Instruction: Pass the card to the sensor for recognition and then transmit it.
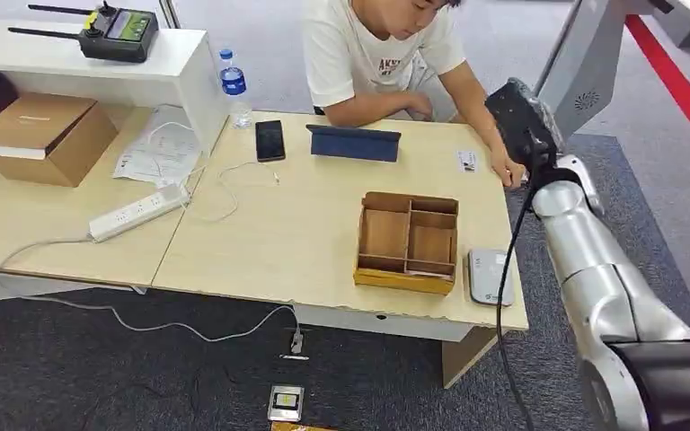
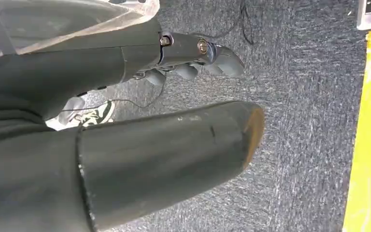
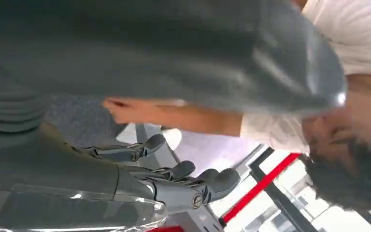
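Silver right arm (image 1: 593, 269), black cable, dark grey robot hand (image 3: 174, 179)

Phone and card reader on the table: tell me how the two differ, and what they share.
The phone is black; the card reader is light grey. The phone lies at the table's far side, near the water bottle; the card reader lies at the near edge, just right of the wooden divided tray. The phone looks narrower, the card reader squarer with rounded corners. Both lie flat on the table, untouched by any hand.

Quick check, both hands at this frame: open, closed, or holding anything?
Left hand: open, holds nothing, hangs over the carpet.
Right hand: open, fingers apart, holds nothing, raised near the person.
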